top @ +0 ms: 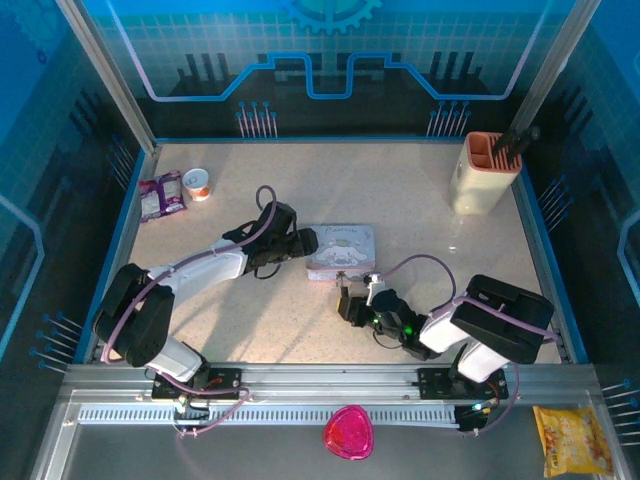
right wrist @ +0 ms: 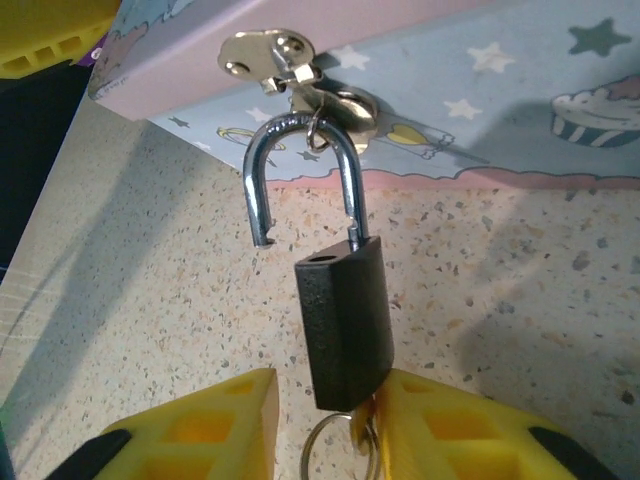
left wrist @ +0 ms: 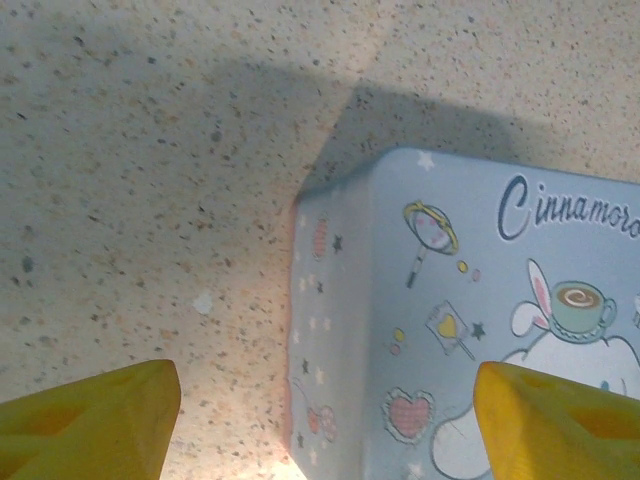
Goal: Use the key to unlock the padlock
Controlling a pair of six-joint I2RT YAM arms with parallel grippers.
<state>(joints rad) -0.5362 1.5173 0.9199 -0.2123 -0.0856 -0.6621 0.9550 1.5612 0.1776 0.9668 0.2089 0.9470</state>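
Observation:
The padlock (right wrist: 343, 315) has a black body and a silvery shackle (right wrist: 262, 180). The shackle's left end stands free of the body, and its loop hangs from the hasp (right wrist: 270, 55) of the pale blue tin (right wrist: 480, 90). The key (right wrist: 365, 425) sticks into the body's underside, with a ring (right wrist: 318, 455) on it. My right gripper (right wrist: 325, 400) is open below the lock; its right finger touches the key, its left finger stands apart. My left gripper (left wrist: 325, 430) is open and straddles the tin's (left wrist: 480, 300) left edge. From above, the left gripper (top: 300, 243) is at the tin's left side and the right gripper (top: 350, 300) in front of it.
A cream holder (top: 485, 172) stands at the back right. A small cup (top: 197, 184) and a snack packet (top: 160, 195) lie at the back left. A pink thing (top: 347, 432) and a yellow packet (top: 572, 438) lie in front of the rail.

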